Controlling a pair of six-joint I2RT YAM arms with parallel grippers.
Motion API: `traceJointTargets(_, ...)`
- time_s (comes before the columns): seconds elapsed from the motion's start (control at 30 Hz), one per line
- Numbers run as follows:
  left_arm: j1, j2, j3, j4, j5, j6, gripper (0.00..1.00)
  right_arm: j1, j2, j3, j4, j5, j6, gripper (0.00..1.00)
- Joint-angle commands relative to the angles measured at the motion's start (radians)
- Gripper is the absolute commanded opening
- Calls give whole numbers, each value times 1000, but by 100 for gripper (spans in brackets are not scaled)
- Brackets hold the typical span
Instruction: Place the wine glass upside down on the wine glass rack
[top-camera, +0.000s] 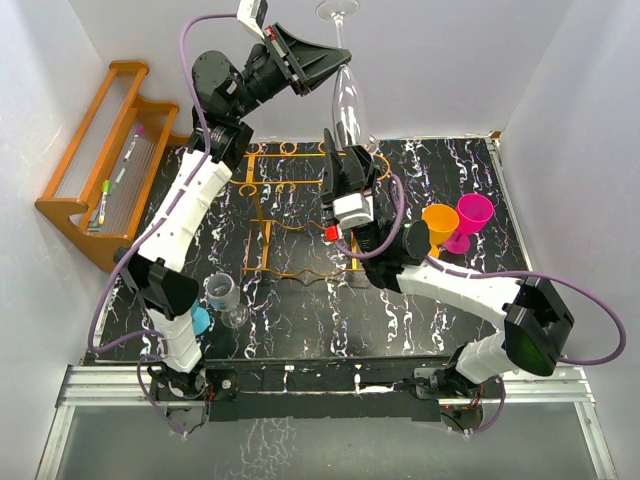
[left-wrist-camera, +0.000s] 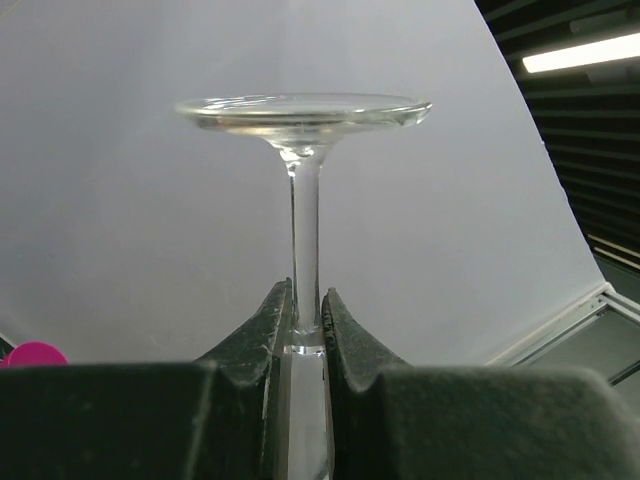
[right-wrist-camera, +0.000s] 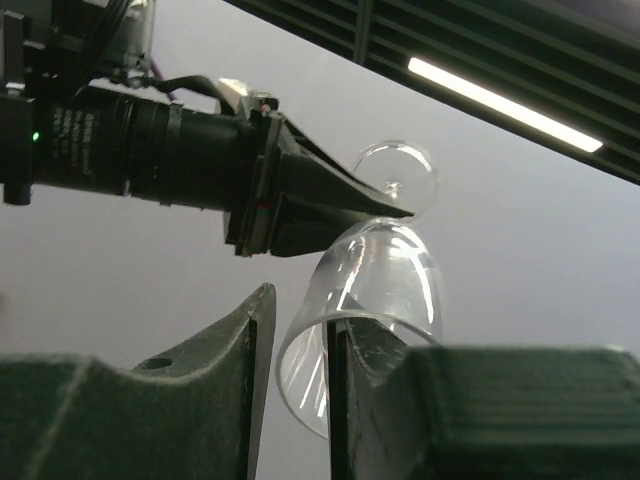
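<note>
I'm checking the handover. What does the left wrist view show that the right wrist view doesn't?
Only left wrist: the left gripper shut on the wine glass stem, close up, with the foot seen edge-on. Only right wrist: the bowl, its rim between the parted fingers of the right gripper; contact is unclear. Both: the glass's foot and the left gripper at the stem.
</note>
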Motion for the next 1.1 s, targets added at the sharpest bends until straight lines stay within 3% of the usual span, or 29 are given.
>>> traceJointTargets(0.0,0,-27,90,38,29,86,0,7,-6,33,-56,-47,42,29)
traceJointTargets(0.17,16,-17,168,-16,27,225,0,7,-24,31,-114,-83,69,33)
traceJointTargets(0.3,16,-15,210,-84,25,345,0,7,-36,30,-142,-91,82,51)
traceJointTargets(0.4,19,-15,252,-175,4,504,0,6,-65,18,-173,-99,161,58)
traceJointTargets(0.47,19,-16,287,-239,-21,666,0,7,-103,1,-219,-121,221,78)
traceJointTargets(0.5,20,-16,303,-267,-40,725,0,7,-118,-10,-239,-132,248,94)
traceJointTargets(0.53,22,-16,319,-285,-54,789,0,7,-139,-21,-265,-144,276,98)
traceJointTargets(0.7,30,-28,360,-357,-137,1090,0,8,-262,-73,-450,-239,378,98)
traceJointTargets(0.83,96,-59,279,-355,-162,1235,0,8,-355,-85,-620,-303,447,99)
traceJointTargets(0.93,218,-94,141,-245,-116,1228,0,8,-408,-61,-729,-272,679,99)
traceJointTargets(1.07,409,-126,-44,11,-7,1064,0,6,-410,66,-996,-153,898,99)
